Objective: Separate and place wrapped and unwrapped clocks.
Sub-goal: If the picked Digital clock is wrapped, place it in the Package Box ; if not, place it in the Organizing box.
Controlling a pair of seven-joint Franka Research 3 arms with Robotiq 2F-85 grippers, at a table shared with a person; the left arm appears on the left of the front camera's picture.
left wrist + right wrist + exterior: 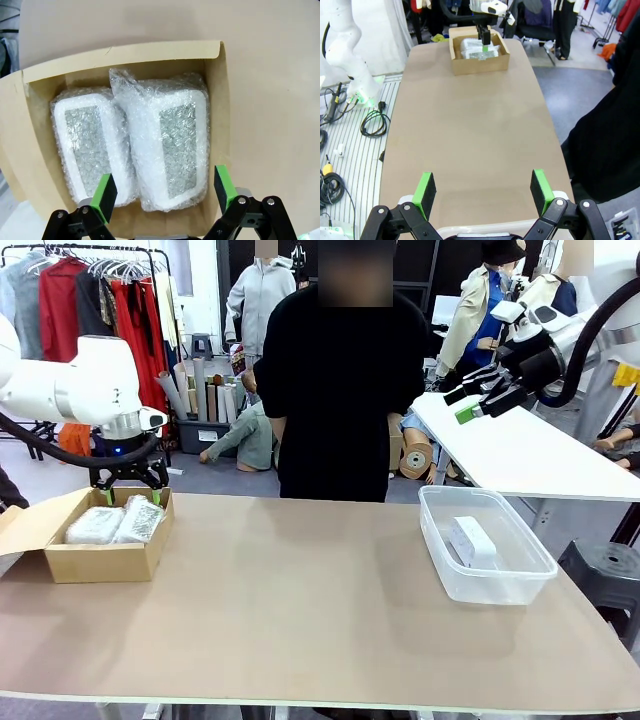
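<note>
From the front, the tan table (300, 620) lies closest, with a clear plastic tub (487, 585) on its right side holding the bare white clock (472, 541), and on its left an open cardboard box (100, 558) holding two bubble-wrapped clocks (115, 524) side by side, the left gripper (130, 492) just over its far edge. Seen from the left wrist, that gripper's fingers (106, 196) are spread wide above the two bundles, which touch each other in the box. Seen from the right wrist, the right gripper (482, 192) hangs spread and empty over the tub's rim (485, 229), the box at the table's far end.
</note>
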